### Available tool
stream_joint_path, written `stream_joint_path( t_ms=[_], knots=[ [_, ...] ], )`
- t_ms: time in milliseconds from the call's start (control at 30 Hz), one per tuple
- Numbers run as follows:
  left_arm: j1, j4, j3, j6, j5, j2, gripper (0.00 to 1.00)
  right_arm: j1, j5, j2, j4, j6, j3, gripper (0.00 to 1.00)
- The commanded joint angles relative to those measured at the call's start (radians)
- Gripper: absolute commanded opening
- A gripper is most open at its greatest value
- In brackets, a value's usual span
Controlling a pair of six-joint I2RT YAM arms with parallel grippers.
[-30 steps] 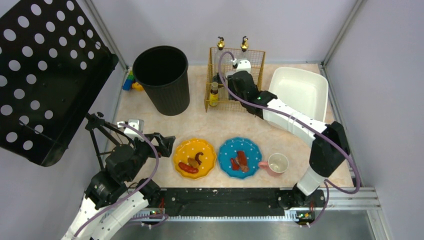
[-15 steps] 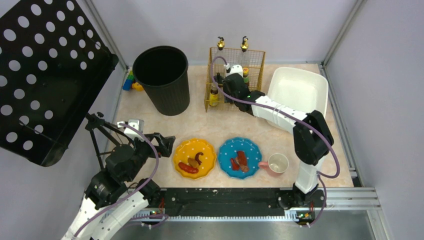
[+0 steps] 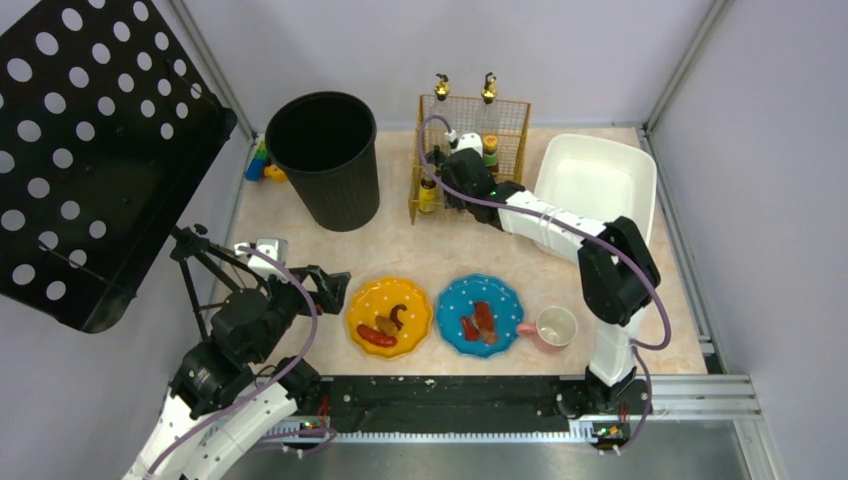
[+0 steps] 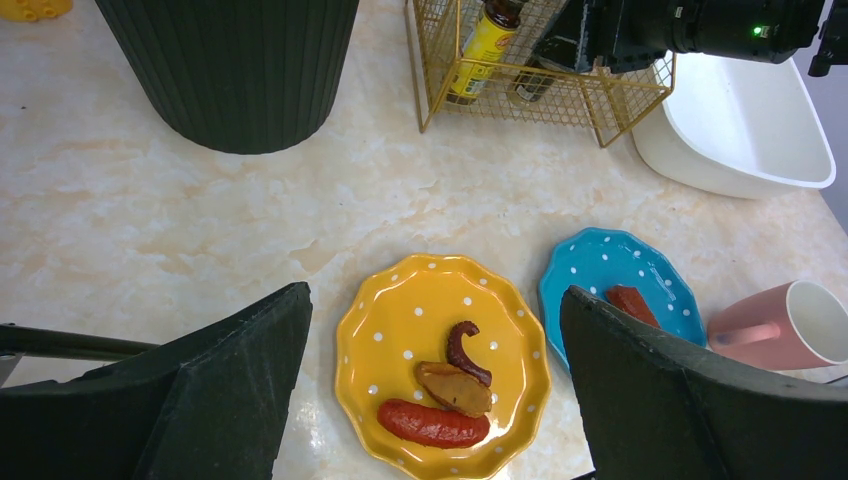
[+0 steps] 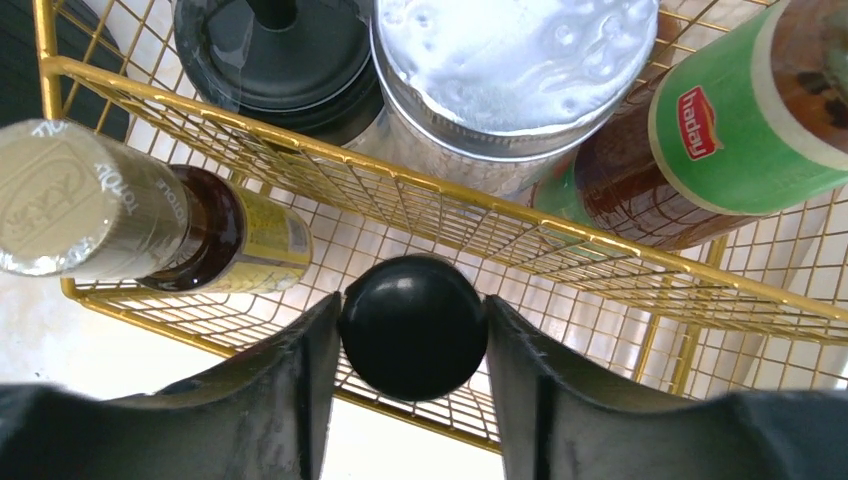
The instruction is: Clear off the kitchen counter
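The pale marbled table (image 3: 300, 250) fills the space between the metal rails, beyond the 2 arm bases, and it carries everything in view. At its far side stand a black ribbed bin (image 3: 325, 160), a gold wire basket (image 3: 505, 115) and, to the right, a white tub (image 3: 600, 185). Near the front edge sit a yellow dotted plate (image 3: 365, 305) with a red sausage (image 3: 376, 336) and 2 darker pieces, a blue dotted plate (image 3: 505, 300) with red-brown pieces, and just beside that a pink mug (image 3: 553, 327), upright, with its handle toward the blue plate.

The right arm reaches across to the basket. The right end effector (image 5: 410, 300) is half open around a round black bottle cap (image 5: 412, 340), with a finger touching it on each side, above the basket's wire mesh. Around it in the basket stand a brown bottle with a yellow label (image 5: 215, 235), a green-labelled jar (image 5: 740, 130), a metal can with a silvery top (image 5: 520, 60) and a dark-lidded jar (image 5: 275, 50).

The left end effector (image 4: 435, 295) is released, spread wide and grasping nothing, above the table just left of the yellow plate. A black perforated panel (image 3: 90, 150) stands tilted at the far left.
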Motion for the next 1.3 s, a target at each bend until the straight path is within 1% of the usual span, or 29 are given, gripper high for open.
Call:
stream_joint_path(
  t_ms=[0,100,200,333,433,633,767,867,1100,1267],
  knots=[
    [0.004,0.042,0.002,0.004,-0.014,0.005,0.98,-0.008,-0.012,-0.005,0.020,0.014,0.050,0.58],
    [0.004,0.041,0.001,0.004,-0.014,0.004,0.98,-0.008,-0.011,-0.018,0.016,0.013,0.052,0.67],
    [0.004,0.041,0.001,0.002,-0.017,0.007,0.98,-0.009,-0.012,-0.042,0.011,0.013,0.049,0.70],
    [0.004,0.041,0.002,0.002,-0.018,0.011,0.98,-0.008,-0.014,-0.104,0.011,0.009,0.031,0.70],
    [0.004,0.040,0.003,0.002,-0.020,0.017,0.98,-0.008,-0.013,-0.181,0.012,0.002,0.006,0.71],
    [0.004,0.038,0.003,0.001,-0.023,0.026,0.98,-0.008,-0.026,-0.330,0.013,-0.014,-0.079,0.72],
    [0.004,0.036,0.004,-0.001,-0.030,0.030,0.98,-0.008,-0.051,-0.421,-0.022,-0.013,-0.132,0.73],
    [0.004,0.033,0.005,-0.002,-0.038,0.035,0.98,-0.008,-0.086,-0.482,-0.063,-0.002,-0.165,0.73],
    [0.004,0.031,0.005,-0.014,-0.048,0.052,0.97,0.013,-0.240,-0.586,-0.093,0.036,-0.308,0.73],
    [0.003,0.041,0.001,-0.075,0.016,0.071,0.97,0.080,-0.255,-0.618,-0.125,0.046,-0.369,0.72]
  ],
)
